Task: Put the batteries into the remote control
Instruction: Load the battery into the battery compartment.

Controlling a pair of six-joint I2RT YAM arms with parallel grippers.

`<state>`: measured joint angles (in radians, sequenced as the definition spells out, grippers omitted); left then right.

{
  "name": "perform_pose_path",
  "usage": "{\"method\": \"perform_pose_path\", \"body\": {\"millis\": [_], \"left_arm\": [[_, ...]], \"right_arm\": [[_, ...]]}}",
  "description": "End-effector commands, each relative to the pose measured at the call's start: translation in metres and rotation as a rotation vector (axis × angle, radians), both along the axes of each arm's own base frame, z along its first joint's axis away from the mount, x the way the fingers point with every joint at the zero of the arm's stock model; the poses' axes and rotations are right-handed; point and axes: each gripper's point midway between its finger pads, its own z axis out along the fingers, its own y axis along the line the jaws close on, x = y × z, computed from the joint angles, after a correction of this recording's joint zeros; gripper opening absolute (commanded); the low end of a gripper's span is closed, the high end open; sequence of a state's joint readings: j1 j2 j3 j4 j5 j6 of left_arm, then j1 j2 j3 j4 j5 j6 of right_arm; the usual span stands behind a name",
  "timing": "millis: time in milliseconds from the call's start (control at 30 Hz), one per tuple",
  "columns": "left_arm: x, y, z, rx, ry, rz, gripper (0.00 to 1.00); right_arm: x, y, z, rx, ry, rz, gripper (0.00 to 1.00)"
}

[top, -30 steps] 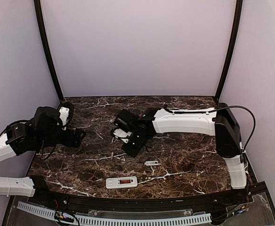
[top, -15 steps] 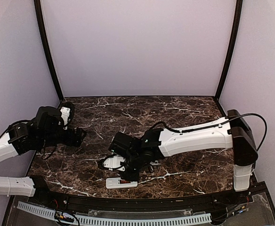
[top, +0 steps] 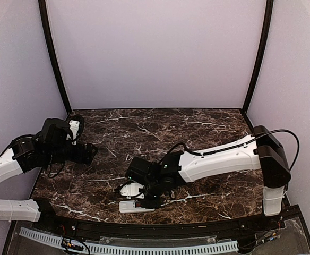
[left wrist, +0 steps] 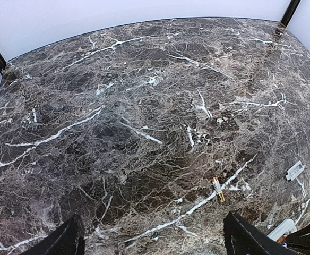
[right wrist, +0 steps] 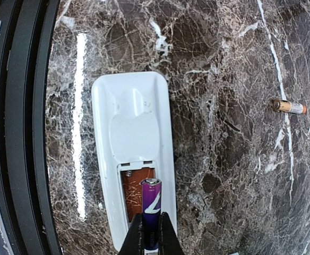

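The right arm has swung down from mid-desk to the near edge within the last second, and now the right gripper [right wrist: 150, 234] hangs directly over the remote control [right wrist: 131, 133], which a moment ago lay uncovered in the overhead view. The wrist view shows its fingers pressed together on a purple battery [right wrist: 151, 204], pinching the lower half. The battery's free end pokes forward over the orange-lined open bay [right wrist: 131, 190] in the remote's back. The remote lies back-up on the desk [right wrist: 224, 175] right beneath the fingertips, its body stretching away ahead of them. Whether the battery has touched the bay floor I cannot tell; it looks lined up along the slot. So the carry is done and the seating step is next, which should call for a slow press down and in. A second battery [right wrist: 288, 106] lies loose on the desk, well off to the side and ahead of the right gripper, so there is another trip to come. Over on the other side, the left gripper [left wrist: 152, 223] has hardly budged: spread wide, holding nothing, hovering well apart from the remote, with the white cover piece [left wrist: 294, 170] far off to its side.
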<state>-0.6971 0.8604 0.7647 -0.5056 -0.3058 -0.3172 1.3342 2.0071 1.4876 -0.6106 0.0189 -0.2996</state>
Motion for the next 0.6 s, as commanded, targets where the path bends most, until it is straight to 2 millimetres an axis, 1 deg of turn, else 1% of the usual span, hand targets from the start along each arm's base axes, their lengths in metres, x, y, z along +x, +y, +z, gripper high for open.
{"method": "perform_pose_path", "body": {"millis": [0,233,300,567], "left_arm": [[-0.001,0.000,-0.003,-0.002,0.007,-0.012,0.90],[-0.001,0.000,-0.002,-0.004,0.005,-0.012,0.90],[-0.001,-0.001,-0.002,-0.005,0.007,-0.015,0.90],[-0.002,-0.001,-0.003,-0.005,0.009,-0.019,0.90]], "right_arm": [[-0.004,0.007,-0.009,0.007,-0.008,-0.001,0.00],[-0.006,0.002,-0.021,-0.034,-0.033,0.007,0.03],[-0.006,0.001,-0.022,-0.039,-0.041,0.004,0.04],[-0.006,0.000,-0.024,-0.061,-0.065,-0.006,0.16]]}}
